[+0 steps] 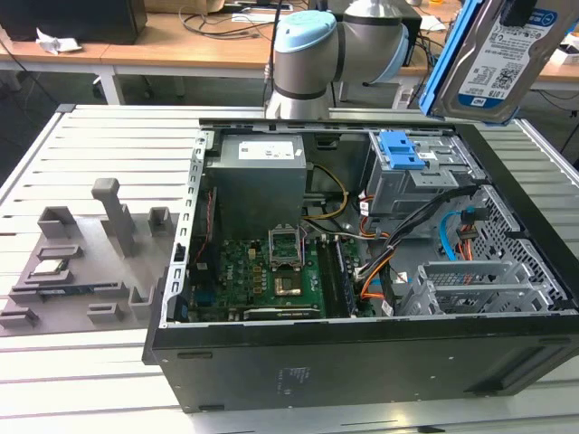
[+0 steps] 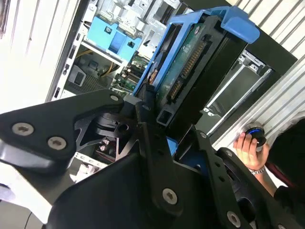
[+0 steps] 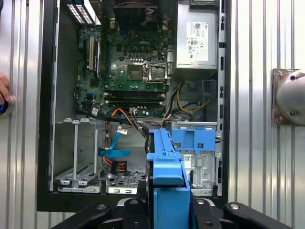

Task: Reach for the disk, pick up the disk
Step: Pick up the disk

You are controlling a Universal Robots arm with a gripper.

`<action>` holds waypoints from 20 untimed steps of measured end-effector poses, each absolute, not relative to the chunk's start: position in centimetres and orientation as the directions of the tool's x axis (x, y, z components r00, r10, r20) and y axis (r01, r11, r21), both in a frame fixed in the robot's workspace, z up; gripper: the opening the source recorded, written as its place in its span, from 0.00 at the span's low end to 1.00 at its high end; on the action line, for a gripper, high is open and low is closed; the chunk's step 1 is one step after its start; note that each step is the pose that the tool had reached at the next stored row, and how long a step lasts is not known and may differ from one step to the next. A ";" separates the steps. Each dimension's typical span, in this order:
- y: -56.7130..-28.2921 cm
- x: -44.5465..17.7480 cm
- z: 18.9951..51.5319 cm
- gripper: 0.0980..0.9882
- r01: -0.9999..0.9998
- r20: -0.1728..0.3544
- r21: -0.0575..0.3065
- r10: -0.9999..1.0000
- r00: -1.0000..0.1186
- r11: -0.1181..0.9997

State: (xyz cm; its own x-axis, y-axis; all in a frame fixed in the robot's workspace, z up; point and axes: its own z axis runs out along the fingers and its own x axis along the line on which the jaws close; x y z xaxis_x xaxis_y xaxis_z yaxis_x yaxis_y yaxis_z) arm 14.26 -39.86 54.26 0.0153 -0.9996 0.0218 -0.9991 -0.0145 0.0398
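Disk [image 1: 502, 63]: silver hard drive with white-and-blue label, framed in a blue bracket [image 3: 167, 191]; held aloft, clear above the open computer case [image 1: 362, 353], at the exterior view's upper right, over the corner with the blue latch [image 1: 404, 150] and drive cage. Gripper [image 2: 167, 129]: black fingers [image 2: 157, 157] closed narrow on the bracket's near end, disk between them. Orientation: long axis runs straight out from the gripper, connector edge showing in the second wrist view, label face tilted toward the exterior camera. Judgement: grasp made, disk lifted free. Also present: a person's hand [image 2: 248, 148] at the table edge beside the case.
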 end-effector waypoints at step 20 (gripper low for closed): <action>-44.0 14.3 54.2 0.30 -0.999 0.026 0.040 -1.000 0.015 -0.014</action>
State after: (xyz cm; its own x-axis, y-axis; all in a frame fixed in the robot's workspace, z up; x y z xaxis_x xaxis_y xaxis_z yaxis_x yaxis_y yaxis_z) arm 14.26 -43.97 54.21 0.0153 -0.9996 0.0257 -0.9991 -0.0143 0.0399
